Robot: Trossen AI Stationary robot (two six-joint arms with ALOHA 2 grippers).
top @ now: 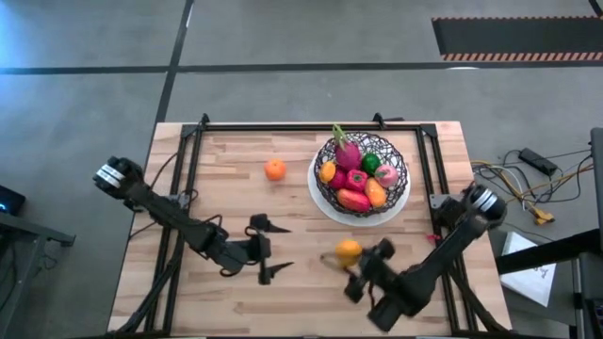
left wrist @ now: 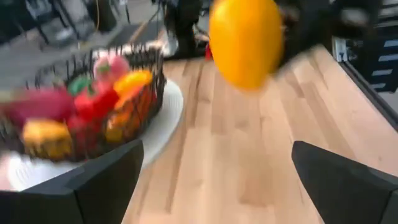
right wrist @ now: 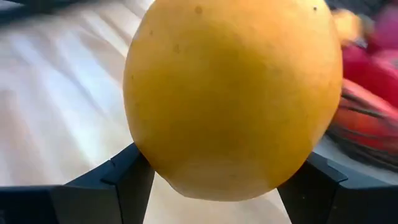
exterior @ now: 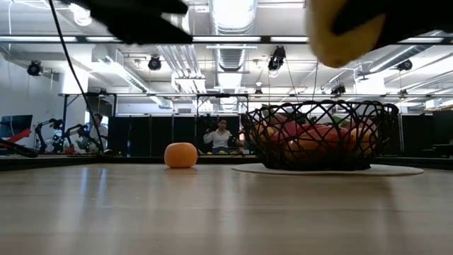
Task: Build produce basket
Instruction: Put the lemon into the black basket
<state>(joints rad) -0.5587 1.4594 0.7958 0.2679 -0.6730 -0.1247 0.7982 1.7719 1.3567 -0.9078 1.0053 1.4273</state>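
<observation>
The basket (top: 361, 175) is a black wire bowl on a white plate at the table's far right, and it holds several toy fruits (top: 355, 181). It also shows in the low view (exterior: 320, 134) and the left wrist view (left wrist: 81, 106). A small orange (top: 274, 169) rests on the table left of the basket and shows in the low view (exterior: 180, 155). My right gripper (top: 352, 260) is shut on a yellow-orange fruit (top: 348, 251) near the basket's near side. My left gripper (top: 281, 248) is open and empty at the table's middle, near side, pointing toward that fruit (left wrist: 245, 40). My right gripper pinches the yellow-orange fruit (right wrist: 227, 93) between its two fingers (right wrist: 127, 177), one on each of its opposite sides, low on the fruit (right wrist: 155, 168). The fingers come from the table's near right side. The fruit is lifted clear of the table (exterior: 345, 32).
A black frame rail (top: 311, 126) runs along the table's far edge and down both sides. Bare wood (top: 283, 202) lies between the orange, the basket and both grippers. Cables (top: 528, 184) lie on the floor to the right, and a person (exterior: 221, 134) sits far behind the table.
</observation>
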